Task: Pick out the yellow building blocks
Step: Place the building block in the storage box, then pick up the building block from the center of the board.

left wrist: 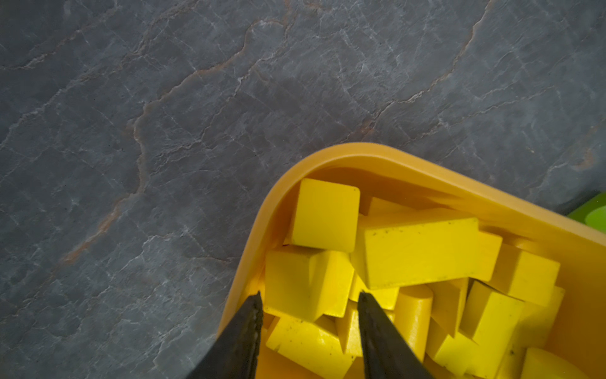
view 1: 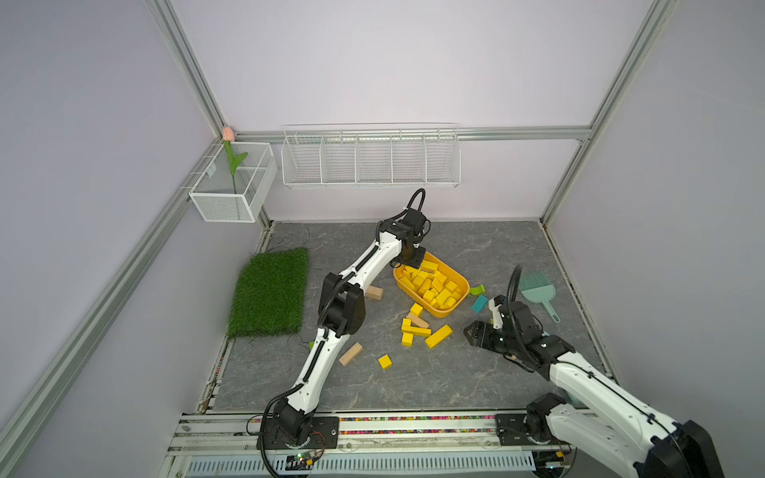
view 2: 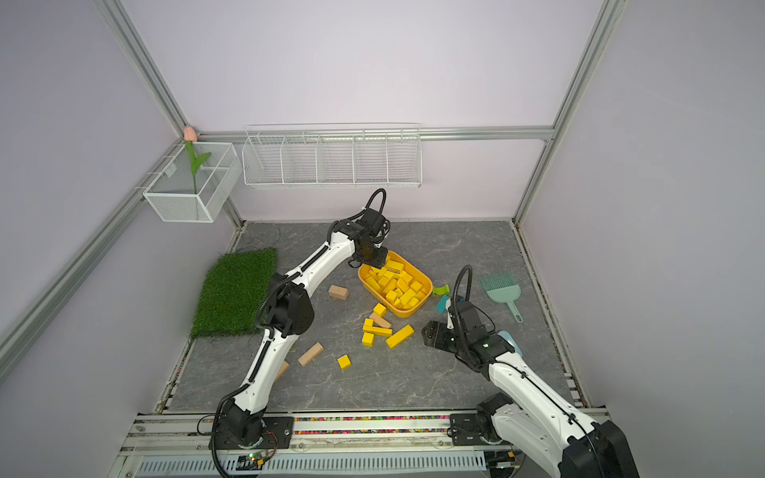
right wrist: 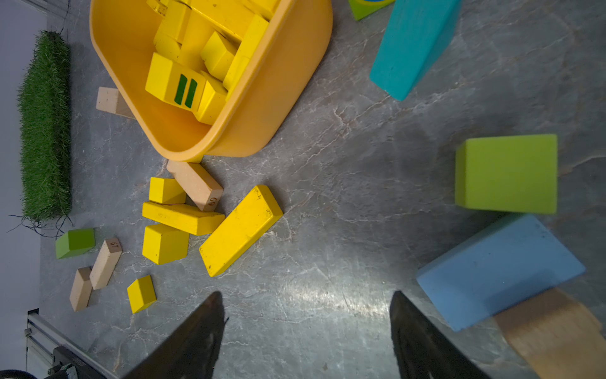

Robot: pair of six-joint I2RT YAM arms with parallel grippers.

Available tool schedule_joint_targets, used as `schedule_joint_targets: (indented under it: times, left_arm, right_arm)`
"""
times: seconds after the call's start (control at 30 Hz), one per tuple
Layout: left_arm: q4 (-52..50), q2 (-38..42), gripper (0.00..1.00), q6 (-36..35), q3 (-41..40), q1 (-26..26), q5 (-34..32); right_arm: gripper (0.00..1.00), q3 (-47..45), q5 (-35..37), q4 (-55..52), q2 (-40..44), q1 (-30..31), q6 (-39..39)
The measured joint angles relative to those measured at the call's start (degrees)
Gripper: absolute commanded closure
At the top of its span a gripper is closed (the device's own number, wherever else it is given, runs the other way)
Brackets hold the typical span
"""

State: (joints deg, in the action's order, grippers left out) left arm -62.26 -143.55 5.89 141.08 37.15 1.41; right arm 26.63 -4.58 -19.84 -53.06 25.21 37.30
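Across the grey stone-look table [view 1: 496, 248], my work is gathered around the middle, right of the green grass mat [view 1: 269, 289]. Next in size comes the orange tub [right wrist: 278, 98], already heaped with yellow blocks [view 1: 432, 285]. My left pincer [left wrist: 310, 295] hangs over the tub's far-left end. Its fingers stand part way apart above the heap with nothing pinched between them, so I judge that arm has no load. My right pincer [right wrist: 306, 305] hovers low over bare table to the right of the loose blocks, fingers wide apart and empty.

The blocks not yet gathered lie on the table just on the near side of the tub. Largest is a long bar [right wrist: 241, 229], then a thinner bar [right wrist: 182, 218], a short block [right wrist: 164, 244] and a cube [right wrist: 165, 190]. Apart to the near left sits a small lone cube [view 1: 385, 361]. A plain tan block [right wrist: 196, 188] lies among them, touching the thinner bar, and it is not mine to take.

The coming move turns on the long bar. It lies just left of my right pincer, far nearer to it than to the left one, and is the outermost piece of the cluster on that side. Its long axis runs slantwise, from near-left to far-right. I judge the right wrist must turn so the fingers close across the bar's narrow width, not along its length. They should also come down clear of the thinner bar, which seems to touch its side.
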Motion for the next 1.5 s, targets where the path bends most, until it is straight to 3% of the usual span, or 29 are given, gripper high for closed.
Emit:
schedule_joint_targets:
  times: [0.13, 0.33, 0.63, 0.8, 0.9, 1.07, 1.2, 1.5]
  left_arm:
    - [1.01, 5.27, 0.54, 0.57, -6.47, 0.00, 0.39]
    - [6.82, 22.93, 0.50, 1.77, -26.67, 0.57, 0.57]
    - [27.28, 53.22, 0.37, 5.70, -66.82, 1.40, 3.41]
    - [40.83, 72.17, 0.14, 8.28, -90.07, 1.40, 3.32]
    - [47.12, 80.63, 0.01, 9.77, -99.34, 1.44, 2.51]
    - [52.89, 91.19, 0.00, 11.69, -108.02, 1.44, -0.15]
    - [55.98, 96.35, 0.00, 13.05, -110.86, 1.44, -2.25]
    - [58.51, 94.23, 0.00, 14.29, -111.40, 0.46, -3.39]
  right_arm:
    - [0.20, 0.00, 0.00, 0.00, -0.09, 0.00, 0.00]
    - [0.20, 0.00, 0.00, 0.00, -0.17, 0.00, 0.00]
    - [0.17, 0.15, 0.00, -0.20, -0.90, 0.07, -0.02]
    - [0.18, 2.10, 1.18, -2.25, -4.74, 3.72, 0.42]
    - [0.19, 4.46, 2.45, -2.82, -7.63, 8.61, 1.33]
    - [0.22, 9.05, 2.97, -1.90, -14.80, 14.91, 2.05]
    - [0.26, 14.16, 0.70, -1.68, -22.18, 16.65, -1.09]
    - [0.31, 27.30, -1.03, -3.48, -32.02, 17.92, -12.68]
